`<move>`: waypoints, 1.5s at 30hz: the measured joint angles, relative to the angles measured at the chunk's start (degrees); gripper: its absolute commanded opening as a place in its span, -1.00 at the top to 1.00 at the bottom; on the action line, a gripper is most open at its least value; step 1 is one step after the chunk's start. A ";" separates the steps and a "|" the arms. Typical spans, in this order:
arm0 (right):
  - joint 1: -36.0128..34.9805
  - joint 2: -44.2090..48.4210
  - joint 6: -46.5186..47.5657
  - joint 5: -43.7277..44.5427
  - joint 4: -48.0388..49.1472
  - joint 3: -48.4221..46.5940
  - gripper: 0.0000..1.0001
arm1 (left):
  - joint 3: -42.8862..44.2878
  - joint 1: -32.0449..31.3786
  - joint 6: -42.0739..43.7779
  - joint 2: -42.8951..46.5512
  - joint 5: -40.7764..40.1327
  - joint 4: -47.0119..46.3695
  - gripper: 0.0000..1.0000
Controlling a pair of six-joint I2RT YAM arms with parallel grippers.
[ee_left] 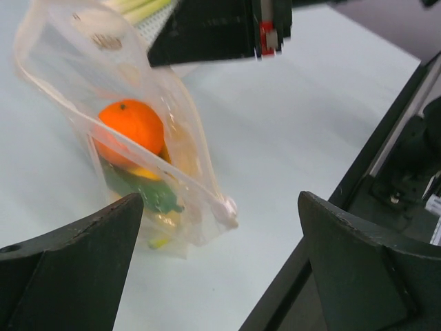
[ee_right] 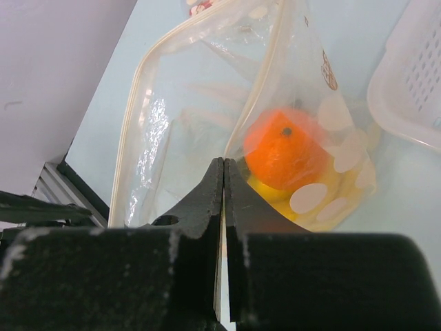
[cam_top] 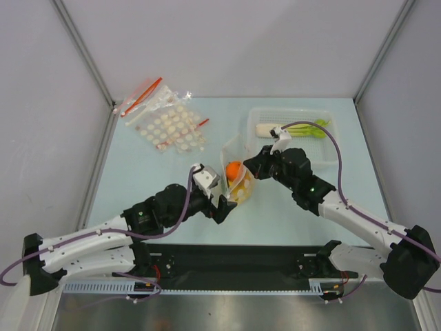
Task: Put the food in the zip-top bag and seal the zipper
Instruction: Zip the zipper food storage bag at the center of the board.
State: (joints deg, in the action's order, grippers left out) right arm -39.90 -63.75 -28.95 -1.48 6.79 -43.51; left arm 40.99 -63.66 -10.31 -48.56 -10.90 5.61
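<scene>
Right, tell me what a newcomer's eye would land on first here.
The round bright orange draws the eye first, sitting inside the see-through white-dotted plastic bag that stands at the centre of the table. The right tool is shut on the bag's edge, while the left tool gapes open just beside it. At the far right, a long white-and-green leek lies in a white mesh basket.

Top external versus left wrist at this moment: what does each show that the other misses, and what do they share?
Only the top external: the heap of spare bags lying at the far left of the table. Only the left wrist: the dark green vegetable under the orange, and the left fingers spread wide, clear of the zip-top bag. Both: the zip-top bag standing upright with the orange inside.
</scene>
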 measured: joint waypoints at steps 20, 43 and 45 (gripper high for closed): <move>0.00 -0.72 -0.22 -0.07 0.44 0.00 1.00 | -4.57 -5.33 6.54 -7.76 -14.99 -3.39 -0.68; -0.37 9.73 0.44 1.95 1.84 4.00 0.50 | -5.79 -5.49 7.26 -4.00 -18.43 -5.14 0.99; -0.42 11.98 0.87 2.21 3.21 5.40 -0.04 | -7.48 -5.44 7.37 0.26 -17.66 -5.79 0.99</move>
State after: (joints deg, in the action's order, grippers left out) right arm -40.32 -51.77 -28.08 0.73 10.00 -38.11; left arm 33.52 -69.10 -2.94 -48.29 -28.56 -0.19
